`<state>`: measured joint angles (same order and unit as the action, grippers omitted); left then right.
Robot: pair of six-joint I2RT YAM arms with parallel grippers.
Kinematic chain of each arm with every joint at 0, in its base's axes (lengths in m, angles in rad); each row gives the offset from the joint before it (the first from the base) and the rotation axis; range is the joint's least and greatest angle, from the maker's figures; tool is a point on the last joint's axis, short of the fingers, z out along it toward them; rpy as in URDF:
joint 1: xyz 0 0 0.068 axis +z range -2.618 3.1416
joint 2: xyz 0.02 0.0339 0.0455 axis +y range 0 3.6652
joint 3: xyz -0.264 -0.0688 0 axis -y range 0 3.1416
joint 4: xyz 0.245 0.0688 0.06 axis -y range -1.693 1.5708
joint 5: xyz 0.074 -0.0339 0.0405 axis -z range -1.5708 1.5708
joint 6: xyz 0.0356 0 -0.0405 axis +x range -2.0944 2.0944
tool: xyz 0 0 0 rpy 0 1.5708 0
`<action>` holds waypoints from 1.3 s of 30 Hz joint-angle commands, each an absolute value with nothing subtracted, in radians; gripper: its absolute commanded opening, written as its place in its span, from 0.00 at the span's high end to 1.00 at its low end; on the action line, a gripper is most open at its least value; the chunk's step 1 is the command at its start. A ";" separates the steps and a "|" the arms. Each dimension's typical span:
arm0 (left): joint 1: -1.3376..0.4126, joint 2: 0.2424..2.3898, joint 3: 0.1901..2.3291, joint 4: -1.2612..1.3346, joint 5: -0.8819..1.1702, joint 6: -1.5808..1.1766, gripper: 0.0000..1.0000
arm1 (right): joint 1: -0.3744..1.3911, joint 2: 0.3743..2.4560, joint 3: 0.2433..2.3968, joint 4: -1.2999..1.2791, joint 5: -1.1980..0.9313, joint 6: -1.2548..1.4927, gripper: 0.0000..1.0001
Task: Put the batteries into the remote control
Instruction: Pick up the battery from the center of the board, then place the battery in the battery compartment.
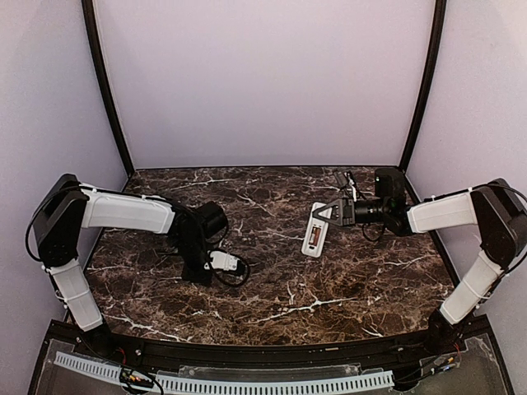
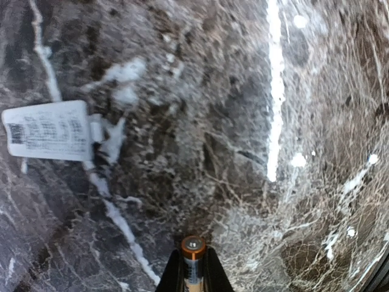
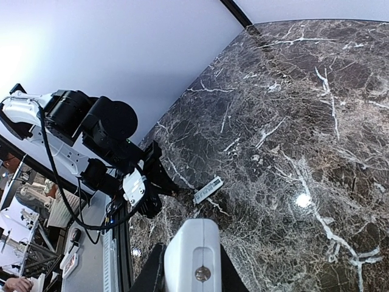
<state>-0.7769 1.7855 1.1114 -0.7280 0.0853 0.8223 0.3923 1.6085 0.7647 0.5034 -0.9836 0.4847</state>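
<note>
The remote control (image 1: 314,234) is held at one end in the closed right hand (image 1: 323,216), recess upward, over the worktop (image 1: 288,304). A battery (image 2: 194,248) is gripped in the left hand (image 2: 194,263).

Top view: even, diffuse light with a lilac cast on the walls. The marble table (image 1: 272,288) is sharp and shadows are faint.

Left wrist view: a long white glare streak (image 2: 275,91) crosses the marble. The surface is soft and smeared toward the edges, and the battery (image 2: 193,258) is fairly crisp.

Right wrist view: wide-angle bending, with the wall (image 3: 36,48) partly blown out. There is a small glare spot (image 3: 302,199), and the remote control (image 3: 193,255) is slightly soft close to the lens.
</note>
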 commanded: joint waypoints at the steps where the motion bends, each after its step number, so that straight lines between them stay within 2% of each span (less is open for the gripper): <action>1: -0.778 1.650 1.145 -0.647 0.137 0.655 1.00 | 0.396 1.604 0.792 0.469 -0.956 0.483 1.00; 6: -0.781 1.467 1.085 -0.335 0.132 0.317 1.00 | 0.419 1.594 0.813 0.432 -0.926 0.491 1.00; 12: -0.795 1.343 0.978 0.015 0.199 -0.098 1.00 | 0.478 1.613 0.786 0.568 -0.913 0.615 1.00; 14: -0.824 1.355 0.988 0.023 0.178 -0.136 1.00 | 0.497 1.631 0.785 0.617 -0.909 0.675 1.00; 20: -0.986 1.400 0.951 0.169 -0.054 -0.187 1.00 | 0.540 1.697 0.780 0.781 -0.890 0.828 1.00; 32: -1.101 1.546 0.940 0.345 -0.219 -0.252 1.00 | 0.602 1.747 0.726 1.024 -0.856 1.031 1.00; 39: -1.121 1.614 0.974 0.384 -0.210 -0.249 1.00 | 0.618 1.741 0.699 1.062 -0.834 1.062 1.00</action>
<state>-1.1065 1.5913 0.9573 0.3313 -0.1871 -0.2401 0.6064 1.7393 0.7250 0.9688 -0.8574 1.0222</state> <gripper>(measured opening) 0.073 0.189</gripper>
